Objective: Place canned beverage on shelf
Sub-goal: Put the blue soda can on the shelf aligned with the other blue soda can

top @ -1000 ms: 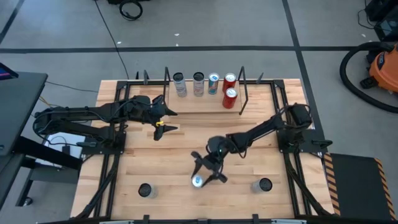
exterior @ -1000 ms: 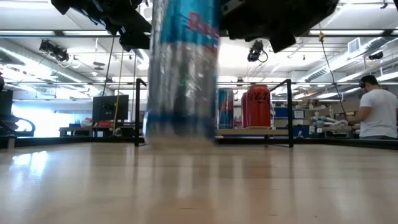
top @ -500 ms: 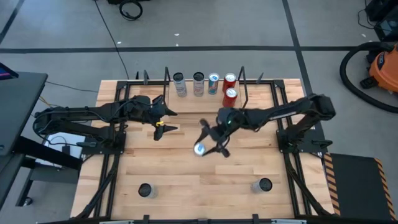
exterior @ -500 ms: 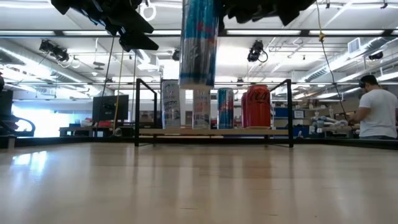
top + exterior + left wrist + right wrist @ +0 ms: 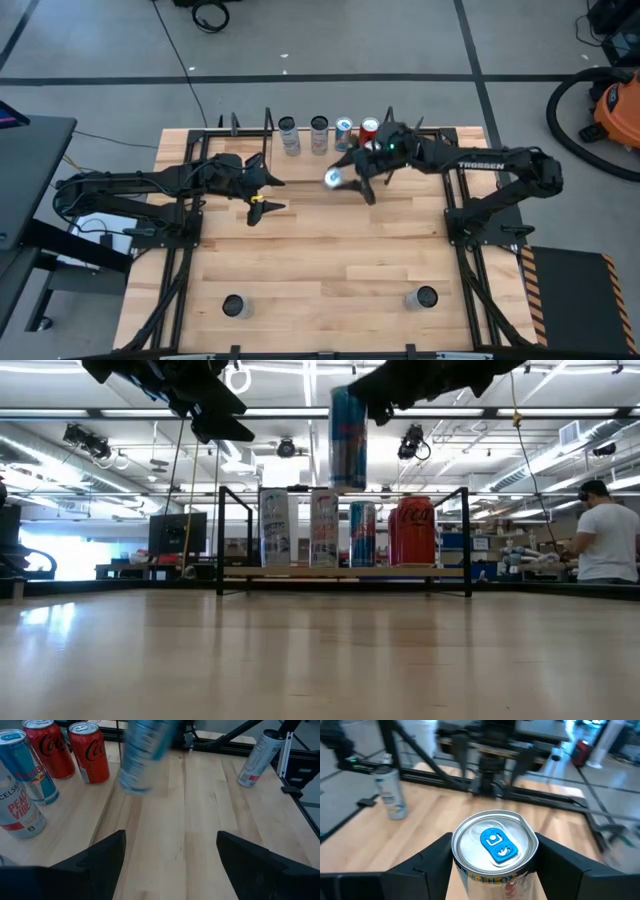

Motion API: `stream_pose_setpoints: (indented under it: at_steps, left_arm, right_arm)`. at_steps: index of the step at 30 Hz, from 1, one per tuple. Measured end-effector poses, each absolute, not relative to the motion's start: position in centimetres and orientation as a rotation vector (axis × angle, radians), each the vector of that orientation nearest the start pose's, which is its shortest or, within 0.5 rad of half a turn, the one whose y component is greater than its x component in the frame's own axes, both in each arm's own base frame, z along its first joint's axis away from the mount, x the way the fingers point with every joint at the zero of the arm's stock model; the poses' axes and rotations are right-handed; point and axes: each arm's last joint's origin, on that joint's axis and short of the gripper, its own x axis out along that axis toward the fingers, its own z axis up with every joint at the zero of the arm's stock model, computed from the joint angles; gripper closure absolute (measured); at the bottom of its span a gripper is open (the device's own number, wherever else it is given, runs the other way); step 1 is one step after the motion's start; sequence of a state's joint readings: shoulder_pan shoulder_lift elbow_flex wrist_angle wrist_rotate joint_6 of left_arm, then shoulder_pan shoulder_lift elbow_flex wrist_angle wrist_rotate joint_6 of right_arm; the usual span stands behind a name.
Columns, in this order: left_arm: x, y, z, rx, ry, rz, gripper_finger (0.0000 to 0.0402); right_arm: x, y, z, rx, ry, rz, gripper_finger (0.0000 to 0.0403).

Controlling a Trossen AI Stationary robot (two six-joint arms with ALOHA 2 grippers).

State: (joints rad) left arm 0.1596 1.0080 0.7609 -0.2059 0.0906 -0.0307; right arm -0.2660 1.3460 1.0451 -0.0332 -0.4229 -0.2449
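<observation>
Near cans: I see two cans (image 5: 233, 305) and (image 5: 425, 297) standing on the counter (image 5: 300, 260), near edge, well apart.
Left gripper (image 5: 262, 192): waiting over the counter's left half; fingers (image 5: 95, 860) spread wide, empty.
Right gripper (image 5: 355, 177): raised just in front of the shelf (image 5: 335, 160); fingers (image 5: 432, 857) clamped on the blue-tabbed can (image 5: 333, 179).
Blue-tabbed can: in the air, upright in my low view, above shelf height.
Shelf: far edge, holding five cans (image 5: 345, 532).
</observation>
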Motion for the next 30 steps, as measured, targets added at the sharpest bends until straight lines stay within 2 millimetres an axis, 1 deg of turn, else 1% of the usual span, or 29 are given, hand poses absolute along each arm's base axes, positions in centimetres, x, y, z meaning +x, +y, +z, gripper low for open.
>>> stream_pose_setpoints:
  at_steps: [9, 12, 14, 18, 26, 30]
  left_arm:
    - [21.5, 3.2, 28.2, -0.090, 0.459, 0.075, 0.0088]
    - [21.5, 3.2, 28.1, -0.091, 0.465, 0.075, 0.0088]
    - [21.5, 3.2, 28.1, -0.091, 0.471, 0.075, 0.0088]
    - [21.5, 3.2, 28.0, -0.091, 0.475, 0.075, 0.0088]
    - [21.5, 3.2, 28.1, -0.089, 0.474, 0.074, 0.0088]
    - [21.5, 3.2, 28.1, -0.089, 0.473, 0.074, 0.0088]
  right_arm:
    - [27.7, -11.5, 31.3, -0.067, 0.312, 0.043, 0.0156]
    - [27.1, -12.8, 30.6, -0.026, 0.314, 0.013, 0.0156]
    - [26.7, -13.4, 29.8, 0.001, 0.302, 0.011, 0.0156]
    - [26.1, -13.9, 28.1, 0.045, 0.262, 0.013, 0.0156]
    - [25.4, -14.5, 26.6, 0.040, 0.290, -0.043, 0.0156]
    - [24.8, -14.9, 25.5, 0.046, 0.286, -0.072, 0.0156]
